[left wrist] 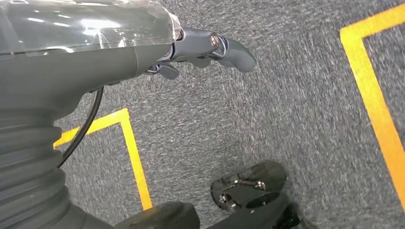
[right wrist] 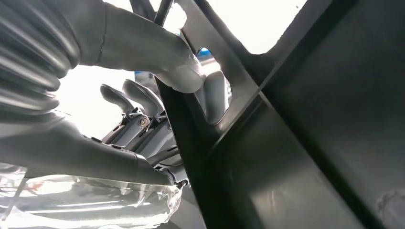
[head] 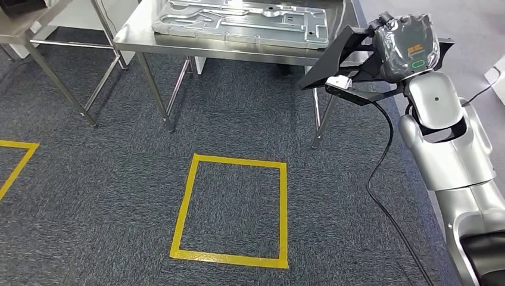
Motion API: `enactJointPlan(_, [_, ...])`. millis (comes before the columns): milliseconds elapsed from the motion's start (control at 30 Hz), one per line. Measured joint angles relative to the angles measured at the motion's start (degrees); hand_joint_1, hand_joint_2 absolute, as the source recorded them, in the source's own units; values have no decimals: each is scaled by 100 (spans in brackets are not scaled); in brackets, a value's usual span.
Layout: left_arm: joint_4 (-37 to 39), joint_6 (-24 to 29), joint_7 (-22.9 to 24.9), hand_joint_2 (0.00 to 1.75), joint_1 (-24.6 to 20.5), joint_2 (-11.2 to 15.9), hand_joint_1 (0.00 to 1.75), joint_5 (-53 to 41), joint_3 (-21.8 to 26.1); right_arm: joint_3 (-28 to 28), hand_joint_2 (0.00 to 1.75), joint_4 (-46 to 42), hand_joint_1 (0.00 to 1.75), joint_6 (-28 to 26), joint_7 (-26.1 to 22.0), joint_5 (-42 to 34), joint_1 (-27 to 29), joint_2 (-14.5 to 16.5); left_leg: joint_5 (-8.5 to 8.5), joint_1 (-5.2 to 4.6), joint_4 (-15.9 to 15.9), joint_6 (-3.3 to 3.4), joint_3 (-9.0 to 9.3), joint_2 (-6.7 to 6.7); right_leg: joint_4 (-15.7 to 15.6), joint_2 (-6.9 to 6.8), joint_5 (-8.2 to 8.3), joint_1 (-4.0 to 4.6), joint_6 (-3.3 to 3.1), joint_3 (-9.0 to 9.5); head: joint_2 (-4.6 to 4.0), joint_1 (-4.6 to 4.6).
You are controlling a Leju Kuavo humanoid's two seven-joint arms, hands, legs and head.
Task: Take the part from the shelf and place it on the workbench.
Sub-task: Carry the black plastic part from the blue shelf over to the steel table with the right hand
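Part (head: 351,65) held up in the right hand (head: 405,50), beside the table (head: 238,50) corner.
Black and angular, it is gripped with thumb (right wrist: 181,71) and fingers (right wrist: 138,100) wrapped around a strut; left hand (left wrist: 210,50) hangs over carpet (head: 238,208), fingers loosely extended, holding nothing.

The part (head: 348,56) is a deep black frame of angular struts with open cut-outs, sitting at about two o'clock in the head view; it is held off the floor, tilted, its pointed end toward nine o'clock, overlapping the workbench (head: 238,50) corner; it appears plastic, though the close view (right wrist: 296,143) is dim.
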Motion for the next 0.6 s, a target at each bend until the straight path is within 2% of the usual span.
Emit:
enactJointPlan(33, [0, -2, 0, 175, 0, -4, 0, -1, 1, 0, 175, 3, 175, 1, -2, 0, -2, 1, -13, 4, 11, -11, 2, 55, -125, -28, 117, -19, 20, 67, 0, 0])
enactJointPlan(100, [0, -5, 0, 175, -5, -16, 0, -6, 3, -1, 175, 5, 175, 2, -7, 0, -20, 1, -59, 9, 59, -58, 10, 158, -823, -186, 441, -35, 46, 439, 0, 0])
enactJointPlan(167, [0, -5, 0, 175, -11, -21, 0, -13, 7, -1, 175, 7, 175, 3, -13, 1, -47, 4, -115, -19, 116, -128, 12, 237, -1342, -332, 596, -8, -10, 704, 0, -1])
enactJointPlan(200, [0, -5, 0, 175, -11, -21, 0, -15, 8, -2, 175, 9, 175, 5, -16, 1, -52, 5, -134, -38, 126, -162, 18, 276, -1406, -345, 585, 12, -56, 727, 0, -1])
enactJointPlan(267, [0, -6, 0, 175, -13, -22, 0, -20, 10, -2, 175, 14, 175, 8, -17, 1, -54, 9, -161, -46, 118, -225, 40, 354, -1402, -226, 594, 23, -149, 712, 0, -1])
enactJointPlan(300, [0, -6, -1, 175, -16, -22, 0, -22, 10, -3, 175, 14, 175, 9, -19, 1, -57, 9, -195, -34, 141, -258, 45, 342, -1410, -176, 600, 17, -182, 713, 0, -1])
enactJointPlan(367, [0, -7, -5, 175, -24, -22, 0, -24, 11, -4, 175, 14, 175, 8, -21, 1, -76, 14, -441, -7, 501, -303, -97, 168, -1429, -85, 615, 1, -258, 722, 0, -1])
enactJointPlan(433, [0, -8, -10, 175, -14, -22, 0, -27, 14, 3, 175, 16, 175, 9, -27, 1, -81, 26, -808, 0, 1255, -309, -438, -23, -1430, 13, 618, 18, -305, 722, 0, -1])
enactJointPlan(467, [0, -10, -10, 175, -5, -22, 0, -29, 16, 8, 175, 19, 175, 10, -30, 1, -73, 33, -913, -1, 1589, -304, -607, -57, -1429, 75, 618, 31, -313, 723, 0, -1])
enactJointPlan(500, [0, -11, -12, 175, 3, -22, 0, -31, 17, 11, 175, 21, 175, 13, -32, 1, -63, 38, -914, -2, 1762, -292, -707, -74, -1427, 140, 617, 44, -317, 725, 0, -1])
enactJointPlan(533, [0, -14, -14, 175, 6, -22, 0, -32, 18, 13, 175, 21, 175, 15, -34, 0, -56, 43, -805, -5, 1722, -271, -715, -86, -1425, 197, 617, 56, -319, 729, 0, -1])
enactJointPlan(567, [0, -17, -15, 175, 7, -21, 0, -31, 20, 13, 175, 21, 175, 15, -35, -7, -52, 49, -605, -8, 1469, -239, -624, -98, -1423, 248, 615, 66, -321, 737, 0, -1])
enactJointPlan(600, [0, -19, -17, 175, 4, -19, 0, -28, 21, 13, 175, 21, 175, 13, -36, -14, -52, 55, -372, -14, 1088, -197, -472, -125, -1421, 292, 614, 73, -321, 743, 0, -1])
